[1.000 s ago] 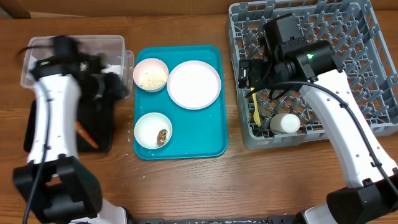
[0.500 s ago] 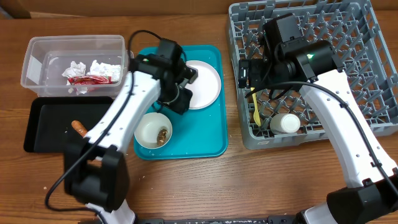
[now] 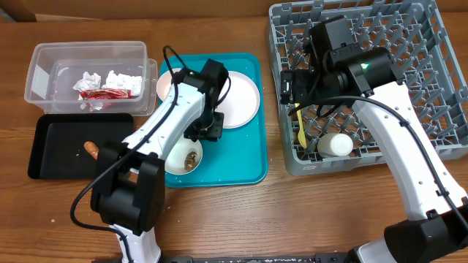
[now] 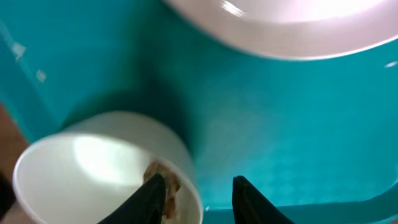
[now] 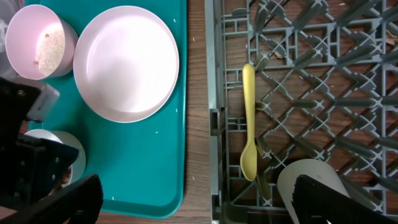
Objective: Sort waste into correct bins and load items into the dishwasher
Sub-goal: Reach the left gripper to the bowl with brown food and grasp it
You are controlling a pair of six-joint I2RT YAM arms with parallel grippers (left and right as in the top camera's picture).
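Your left gripper (image 4: 199,180) hangs low over the teal serving tray (image 3: 245,157). Its jaws stand part-way apart above the rim of the small white round bowl (image 3: 175,162) holding the brown food lump (image 3: 191,158), with nothing clamped as far as the wrist view shows. The waste is partly sorted: crumpled white paper (image 3: 113,78) and the red-and-white wrapper (image 3: 102,93) lie in the clear plastic rectangular tub (image 3: 44,62), and the orange carrot-like stick (image 3: 91,149) lies in the shallow black rectangular tray (image 3: 51,157). The lump and the white rice grains (image 5: 46,46) in a second small white bowl (image 5: 22,31) wait on the teal tray, beside the pale round plate (image 5: 127,62). In the large grey plastic dish rack (image 3: 439,102), the yellow plastic spoon (image 5: 249,124) and the small white cup (image 3: 336,145) are loaded. Your right gripper (image 3: 291,86) hovers over that rack, jaws wide apart and empty. By this showing, both bowls need emptying and racking, and then the plate.
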